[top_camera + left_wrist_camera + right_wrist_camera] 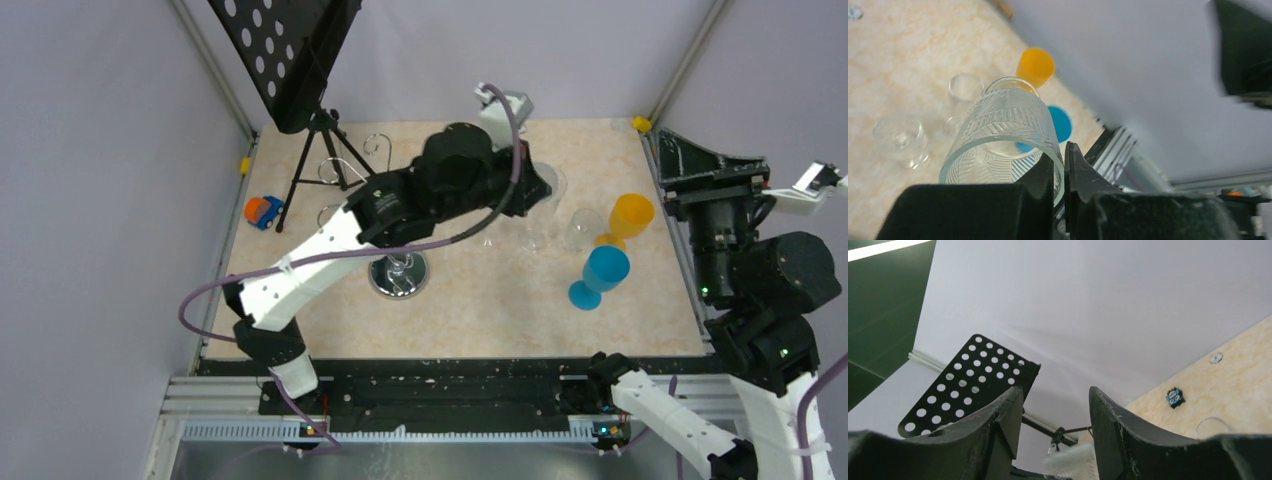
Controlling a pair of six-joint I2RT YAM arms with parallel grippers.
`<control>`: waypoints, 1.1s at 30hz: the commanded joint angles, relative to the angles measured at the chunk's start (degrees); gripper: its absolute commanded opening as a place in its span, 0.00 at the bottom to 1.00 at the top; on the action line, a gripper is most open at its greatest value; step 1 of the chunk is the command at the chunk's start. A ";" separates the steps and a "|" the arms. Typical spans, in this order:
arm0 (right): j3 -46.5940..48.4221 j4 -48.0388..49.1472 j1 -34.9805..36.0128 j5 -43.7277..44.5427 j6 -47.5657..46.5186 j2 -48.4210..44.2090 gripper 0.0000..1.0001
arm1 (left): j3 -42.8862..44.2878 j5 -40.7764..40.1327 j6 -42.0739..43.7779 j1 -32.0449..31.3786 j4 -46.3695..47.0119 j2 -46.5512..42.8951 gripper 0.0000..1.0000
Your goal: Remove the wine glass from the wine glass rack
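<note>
The left pincer [1061,172] pinches the ribbed wine glass [998,130] at its rim; its stem is hidden. The left arm [330,240] covers part of the wine glass rack [398,278]. The right pincer [1055,415] is spread.

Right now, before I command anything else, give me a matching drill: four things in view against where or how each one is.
Things:
1. left gripper
2. right gripper
3. wine glass rack
4. orange goblet

States or places:
A. open, holding nothing
B. beside the blue goblet
C. shut on the wine glass
D. chrome base partly under the left arm

Pairs: 1-C, 2-A, 3-D, 4-B
</note>
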 commanded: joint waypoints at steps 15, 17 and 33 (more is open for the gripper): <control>7.64 -6.76 0.17 10.67 -11.81 -4.44 0.49 | -0.07 -5.79 10.64 -9.49 -13.29 18.53 0.00; 7.91 -7.58 0.19 11.60 -11.94 -4.98 0.48 | -1.88 -4.33 10.78 -9.55 -11.34 20.09 0.00; 9.56 -10.76 0.22 12.11 -11.45 -6.45 0.47 | -1.63 -0.91 12.66 -9.07 -7.74 32.07 0.00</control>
